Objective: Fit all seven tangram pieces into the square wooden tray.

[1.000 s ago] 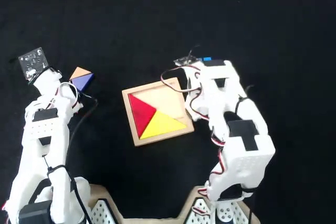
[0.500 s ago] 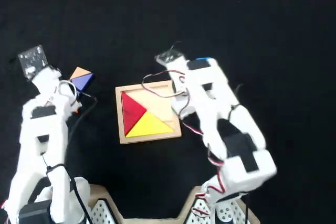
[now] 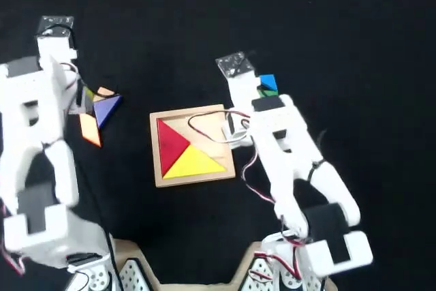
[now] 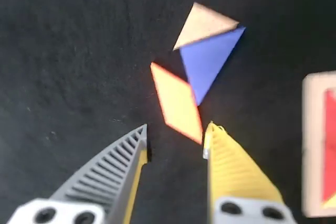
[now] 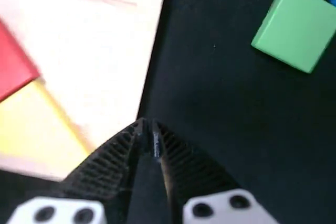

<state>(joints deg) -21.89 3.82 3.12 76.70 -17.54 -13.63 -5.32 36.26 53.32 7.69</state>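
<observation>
Only the red triangle (image 3: 170,140) and yellow triangle (image 3: 194,161) lie in the tray (image 3: 194,178), the rest outside it, with the left gripper (image 4: 176,140) released over the orange parallelogram (image 4: 177,102) and the right gripper (image 5: 149,129) clenched empty.

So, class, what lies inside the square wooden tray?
A red triangle piece and a yellow triangle piece lie inside the tray; the rest shows bare wood. The right arm hides part of one edge.

Tray (image 3: 154,151): half toward right hand (image 5: 149,129) bare; red triangle (image 3: 172,140), yellow triangle (image 3: 194,161) fill rest. Right hand, fingers together, crowds that rim. Left of tray, past bare tabletop (image 3: 129,161) strip: orange parallelogram (image 4: 177,102), blue triangle (image 4: 207,64), tan triangle (image 4: 202,24) packed touching.
</observation>
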